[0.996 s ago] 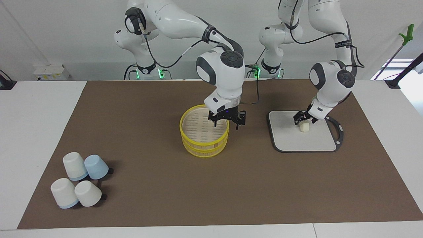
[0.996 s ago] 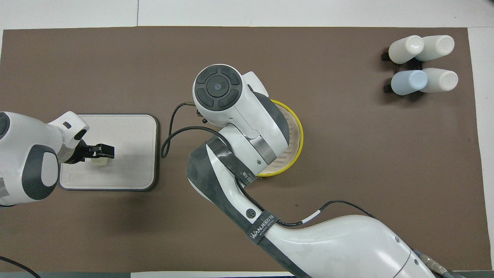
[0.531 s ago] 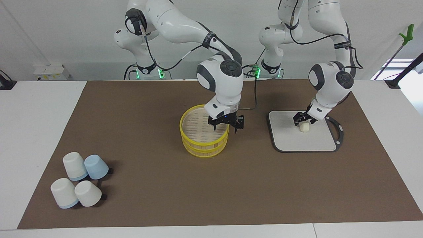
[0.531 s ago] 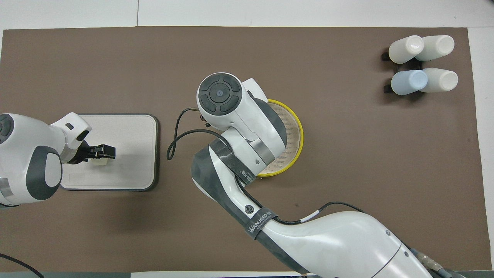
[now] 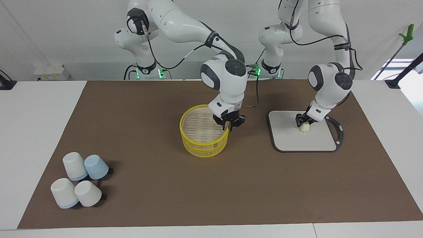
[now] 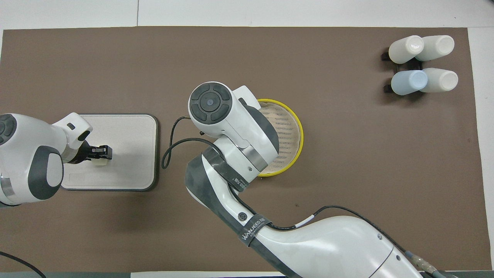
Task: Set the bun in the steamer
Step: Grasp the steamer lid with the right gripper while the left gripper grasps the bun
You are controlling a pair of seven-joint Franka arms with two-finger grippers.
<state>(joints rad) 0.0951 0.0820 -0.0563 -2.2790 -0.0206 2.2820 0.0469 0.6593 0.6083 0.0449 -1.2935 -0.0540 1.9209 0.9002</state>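
Observation:
The steamer (image 5: 184,132) stands mid-table, two yellow-rimmed tiers stacked, its slatted floor bare; it also shows in the overhead view (image 6: 299,133). My right gripper (image 5: 229,125) is at the rim of the top tier on the side toward the left arm's end, with its fingers still closing on that rim. My own arm hides it in the overhead view. The bun (image 5: 304,128) sits on the grey board (image 5: 297,141). My left gripper (image 5: 302,121) is down on the bun and still closing around it; both show in the overhead view, gripper (image 6: 102,151) and bun (image 6: 101,163).
Several upturned white and blue cups (image 5: 81,180) are grouped at the right arm's end, farther from the robots than the steamer. The board (image 6: 133,131) has a dark handle loop on the side toward the left arm's end. A brown mat covers the table.
My right gripper turned and its fingers went from straddling the steamer's rim wide open to partly closed around it. My left gripper's fingers narrowed onto the bun.

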